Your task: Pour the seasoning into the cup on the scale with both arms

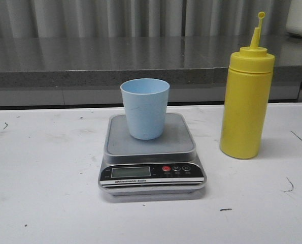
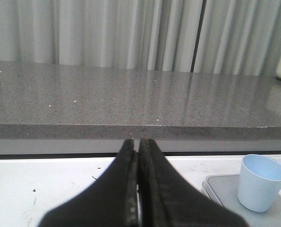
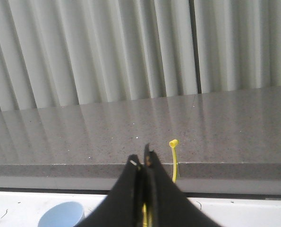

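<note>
The tall yellow seasoning bottle stands upright on the white table, right of the scale. The pale blue cup stands upright on the platform of the silver-grey scale. Neither gripper shows in the front view. My left gripper is shut and empty; the cup and a corner of the scale lie ahead of it, off to one side. My right gripper is shut and empty. The bottle's thin nozzle tip rises just behind its fingers, and the cup's rim shows beside them.
A grey speckled counter runs along the far edge of the white table, with pale curtains behind it. A white object sits on the counter at the far right.
</note>
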You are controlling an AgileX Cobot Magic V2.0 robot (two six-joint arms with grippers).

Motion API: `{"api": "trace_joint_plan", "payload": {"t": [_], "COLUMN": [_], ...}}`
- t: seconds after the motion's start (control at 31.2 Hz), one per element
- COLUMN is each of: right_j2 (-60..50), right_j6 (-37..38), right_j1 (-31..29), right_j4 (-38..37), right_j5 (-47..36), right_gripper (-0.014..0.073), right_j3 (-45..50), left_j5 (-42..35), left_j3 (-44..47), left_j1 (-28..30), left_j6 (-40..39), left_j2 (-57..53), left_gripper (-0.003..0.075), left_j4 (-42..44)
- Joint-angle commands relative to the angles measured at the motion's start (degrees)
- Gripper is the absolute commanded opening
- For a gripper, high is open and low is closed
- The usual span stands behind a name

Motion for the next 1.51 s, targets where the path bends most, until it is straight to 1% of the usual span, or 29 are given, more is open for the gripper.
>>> {"api": "trace_joint_plan", "payload": {"t": [0.0, 0.87, 1.03, 1.15, 1.22, 1.31, 1.47], "right_j2": [0.32, 0.32, 0.32, 0.32, 0.32, 0.32, 0.32], "right_j6": [-0.75, -0.75, -0.75, -0.75, -0.75, -0.75, -0.75], "right_j1": [0.08, 0.08, 0.08, 0.08, 0.08, 0.08, 0.08], "right_j4": [-1.49, -1.49, -1.49, -1.49, -1.49, -1.49, -1.49], "right_j5": [-2.06, -2.06, -2.15, -2.31, -2.36, -2.36, -2.36], "right_gripper": [-0.0113, -0.0113, -0.0113, -0.0113, -0.0113, -0.0113, -0.0113], "right_j3": [-1.79, -1.79, -1.79, -1.79, -1.79, -1.79, -1.79], "left_j5": [-4.65, -5.04, -6.63, -6.75, -7.42, -11.45, -19.36], "left_j3": [-1.38, -1.05, 2.73, 7.22, 9.92, 14.08, 20.81], "left_j1": [0.01, 0.01, 0.91, 4.25, 6.15, 7.86, 8.0], "left_j6": [-0.59, -0.59, -0.59, -0.86, -2.27, -2.67, -2.77], "left_j2": [-0.87, -0.87, -0.97, -0.97, -0.97, -0.97, -0.97], "left_gripper": [-0.002, -0.002, -0.002, -0.002, -0.002, -0.002, -0.002], "left_j4": [-0.58, -0.67, 0.76, 1.03, 1.03, 1.03, 1.15]}}
